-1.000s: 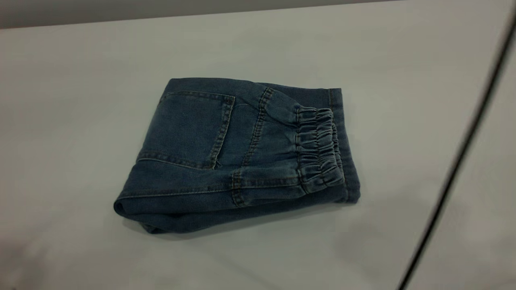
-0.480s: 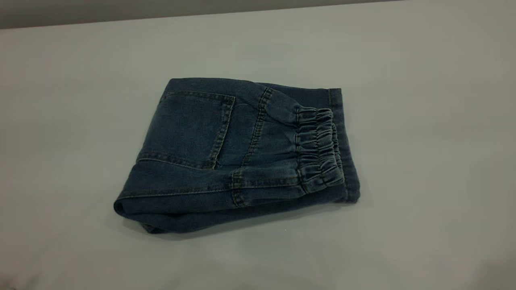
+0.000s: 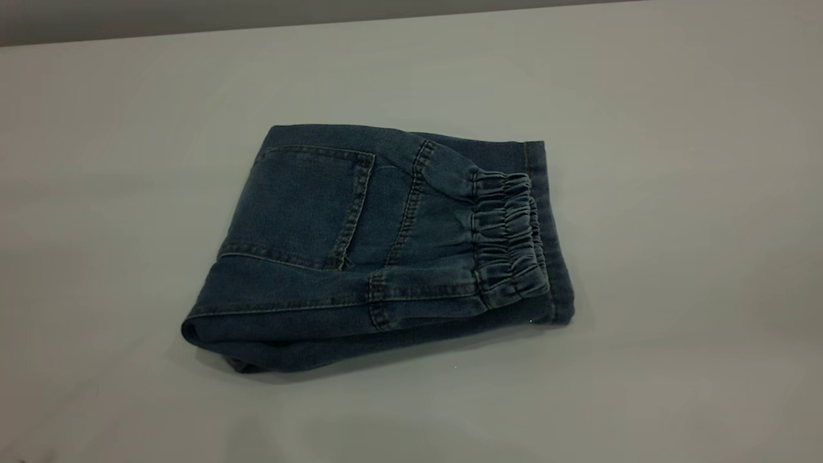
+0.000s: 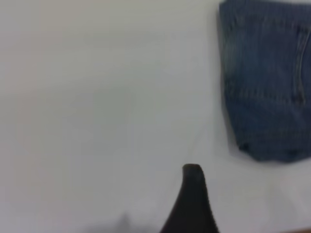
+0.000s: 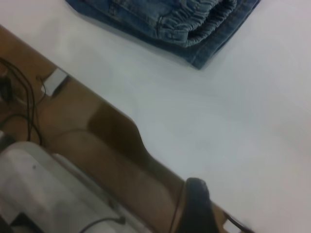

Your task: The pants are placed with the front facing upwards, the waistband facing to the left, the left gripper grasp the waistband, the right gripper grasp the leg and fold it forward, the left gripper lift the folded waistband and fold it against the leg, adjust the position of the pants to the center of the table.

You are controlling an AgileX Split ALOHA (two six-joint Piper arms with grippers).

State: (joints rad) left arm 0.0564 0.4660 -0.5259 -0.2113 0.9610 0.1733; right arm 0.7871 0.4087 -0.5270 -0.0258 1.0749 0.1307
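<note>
The pants point(image 3: 360, 244) lie folded into a compact denim bundle near the middle of the table point(image 3: 675, 193), back patch pocket point(image 3: 302, 206) facing up. The ruffled waistband point(image 3: 511, 238) rests on top at the bundle's right end, over the flat hem of a leg point(image 3: 556, 257). Neither gripper appears in the exterior view. The left gripper point(image 4: 243, 199) shows one black finger point(image 4: 192, 204) over bare table, well away from the pants point(image 4: 267, 82). The right gripper point(image 5: 248, 208) shows one black finger point(image 5: 194, 208) by the table's edge, far from the waistband point(image 5: 204, 17). Both stand closed and empty.
In the right wrist view the table's edge point(image 5: 121, 104) runs diagonally, with brown floor point(image 5: 97, 141), black cables point(image 5: 29, 111) and grey equipment point(image 5: 43, 189) beyond it. Bare tabletop surrounds the pants on all sides.
A dark blurred line that crossed the right side of the exterior view one second ago has left the picture. The pants have not moved.
</note>
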